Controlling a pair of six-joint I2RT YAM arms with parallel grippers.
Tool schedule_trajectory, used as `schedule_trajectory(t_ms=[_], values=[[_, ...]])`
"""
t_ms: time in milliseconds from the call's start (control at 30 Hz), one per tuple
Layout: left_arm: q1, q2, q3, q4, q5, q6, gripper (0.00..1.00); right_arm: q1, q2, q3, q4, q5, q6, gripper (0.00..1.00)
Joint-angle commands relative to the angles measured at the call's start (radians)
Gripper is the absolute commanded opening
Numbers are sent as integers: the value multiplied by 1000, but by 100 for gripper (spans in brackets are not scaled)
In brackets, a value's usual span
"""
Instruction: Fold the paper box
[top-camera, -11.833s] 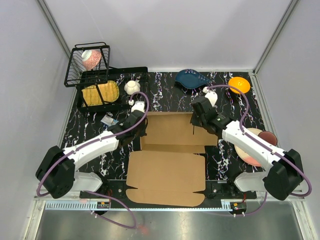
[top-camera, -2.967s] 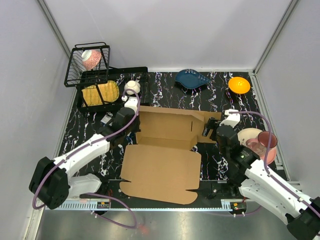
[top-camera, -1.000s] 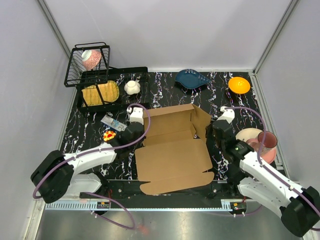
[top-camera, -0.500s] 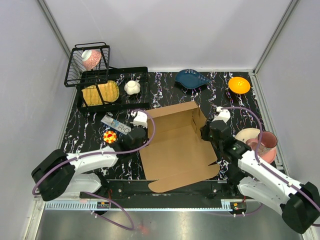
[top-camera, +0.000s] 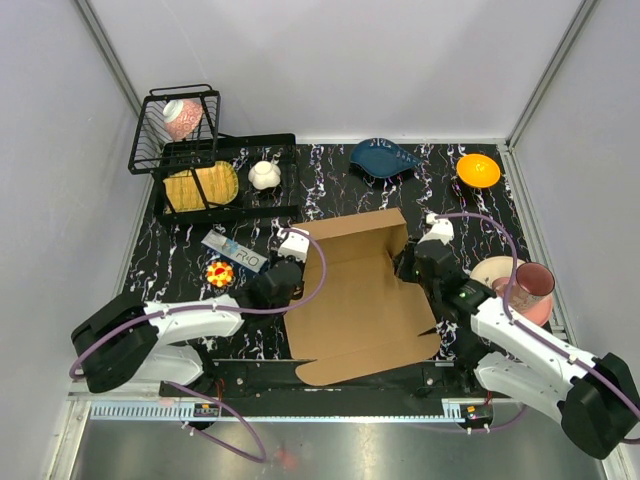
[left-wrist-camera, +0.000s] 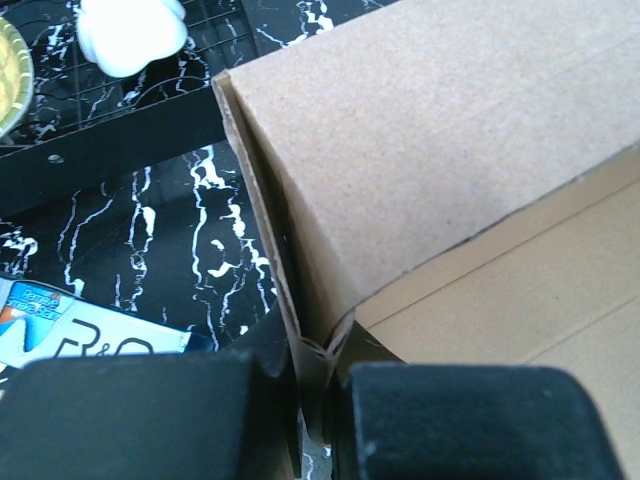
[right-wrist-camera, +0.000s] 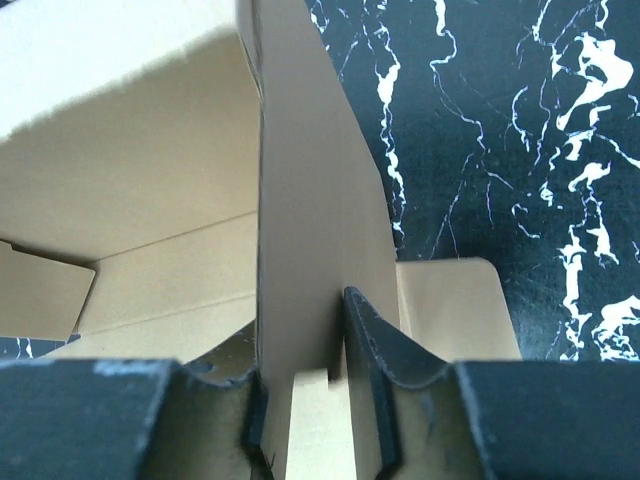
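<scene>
The paper box lies in the middle of the frame, its back and side walls raised.
My left gripper is clenched on the box's left wall. My right gripper has the right wall between its fingers, but I cannot tell if it presses. At upper left, the wire basket holds 1 pink bowl, and the black rack holds 1 yellow plate.

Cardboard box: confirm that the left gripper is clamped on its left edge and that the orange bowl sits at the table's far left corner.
Not quite. The orange bowl sits at the far right corner of the table, as the top view shows. The rest holds: the left gripper is clamped on the left edge of the cardboard box.
</scene>
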Motion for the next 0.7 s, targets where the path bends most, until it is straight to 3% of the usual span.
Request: schedule_trajectory(t_ms=[0, 100, 367, 533, 667], values=[[-75, -2, 28, 105, 174, 29, 0, 14, -23, 0, 125, -52, 22, 34], [-74, -5, 19, 91, 145, 25, 0, 14, -64, -3, 78, -15, 4, 39], [-77, -16, 10, 90, 119, 8, 0, 14, -21, 43, -20, 141, -7, 38], [-94, -20, 11, 99, 93, 14, 0, 12, 34, 72, -80, 233, 51, 9], [-106, -22, 11, 114, 67, 29, 0, 14, 74, 120, -161, 317, 103, 0]])
